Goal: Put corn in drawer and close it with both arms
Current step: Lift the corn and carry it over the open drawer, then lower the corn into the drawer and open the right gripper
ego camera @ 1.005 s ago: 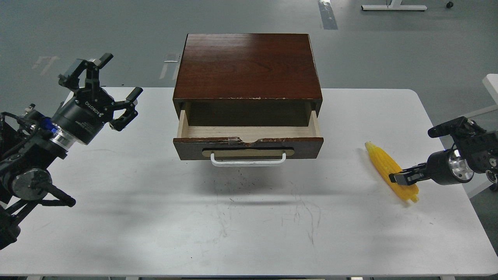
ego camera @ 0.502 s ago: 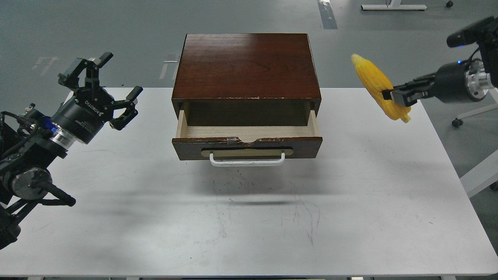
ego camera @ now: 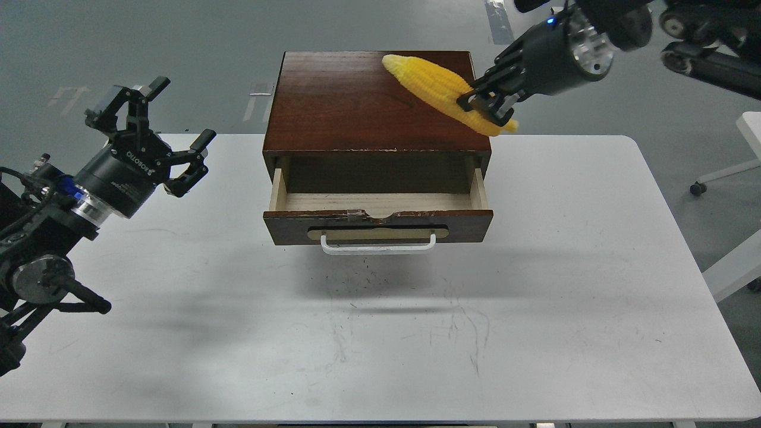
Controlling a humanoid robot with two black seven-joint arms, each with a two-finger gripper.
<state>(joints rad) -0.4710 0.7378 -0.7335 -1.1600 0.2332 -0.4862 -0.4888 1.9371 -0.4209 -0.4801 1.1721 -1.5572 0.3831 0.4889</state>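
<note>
The yellow corn (ego camera: pixel 437 86) is held in the air over the right part of the cabinet top (ego camera: pixel 357 107). My right gripper (ego camera: pixel 484 106) is shut on its thick end, the tapered tip pointing left. The drawer (ego camera: pixel 378 223) stands pulled open below it, its pale wood interior empty, with a white bar handle (ego camera: pixel 378 245) on its dark front. My left gripper (ego camera: pixel 172 125) is open and empty, held above the table to the left of the cabinet.
The cabinet stands at the back middle of a white table (ego camera: pixel 380 333). A white table leg (ego camera: pixel 734 270) and a castor show past the right edge. Grey floor lies beyond.
My right gripper lifted the corn off the table at the right, raised it, then carried it left over the cabinet top. My left arm barely moved.
</note>
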